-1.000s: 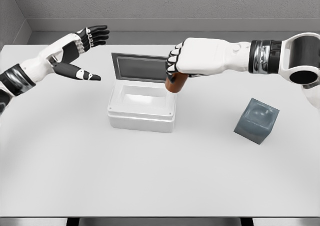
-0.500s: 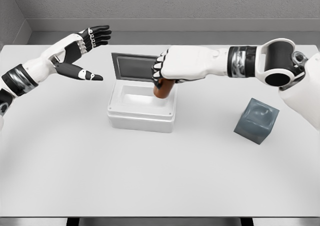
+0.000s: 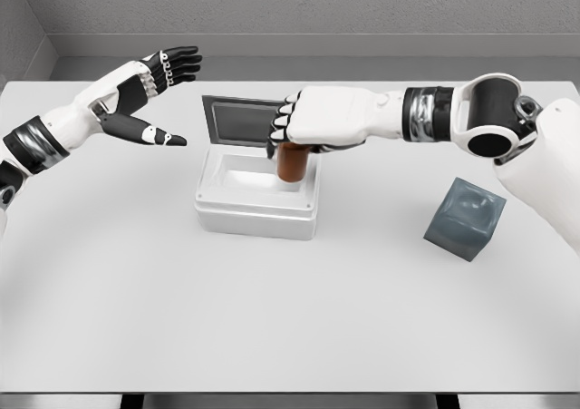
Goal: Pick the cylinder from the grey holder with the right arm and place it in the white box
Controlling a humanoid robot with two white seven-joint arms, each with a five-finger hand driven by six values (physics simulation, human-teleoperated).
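Brown cylinder (image 3: 292,162) is up in the air, gripped from above by the right hand (image 3: 313,126), fingers curled tight round its top end. Cyl hangs upright, lower end dipping over the right part of the white box (image 3: 256,211), just above the opening; can't tell if it touches the inside wall. Right arm reaches in from the right side, stretched nearly level across the table (image 3: 272,318), black-and-silver wrist band and big round elbow joint showing near the right edge.

White box sits centre-left on the tabletop, open, w/ its dark grey lid (image 3: 241,121) standing up at the far side. Inside looks pale, bare apart from the cyl's end hanging over it.

Grey holder (image 3: 465,218) sits well apart on the right, nearer to us than the box, tilted on the surface, its top face hollowed.

Left hand (image 3: 145,96) hovers at far left, off the table, well clear of the box: fingers spread and extended toward the right, thumb pointing out below them, holding nothing. White forearm w/ dark joint runs off the left edge.
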